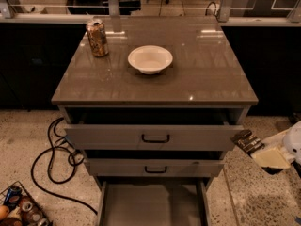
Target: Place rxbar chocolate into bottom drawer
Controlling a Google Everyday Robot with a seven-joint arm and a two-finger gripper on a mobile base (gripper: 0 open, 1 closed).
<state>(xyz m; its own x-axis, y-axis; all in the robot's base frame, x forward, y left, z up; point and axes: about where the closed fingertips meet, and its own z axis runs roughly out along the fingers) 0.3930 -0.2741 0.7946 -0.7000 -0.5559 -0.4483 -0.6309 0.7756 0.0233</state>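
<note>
The claw hangs off the table's front right corner, beside the top drawer's end, pinching the rxbar chocolate; its lettering is too small to read. Bare floor lies under it. The bottom drawer stands pulled out and unobstructed below the two upper ones. A drink can stands near the back left corner, with a white bowl just beside it.
</note>
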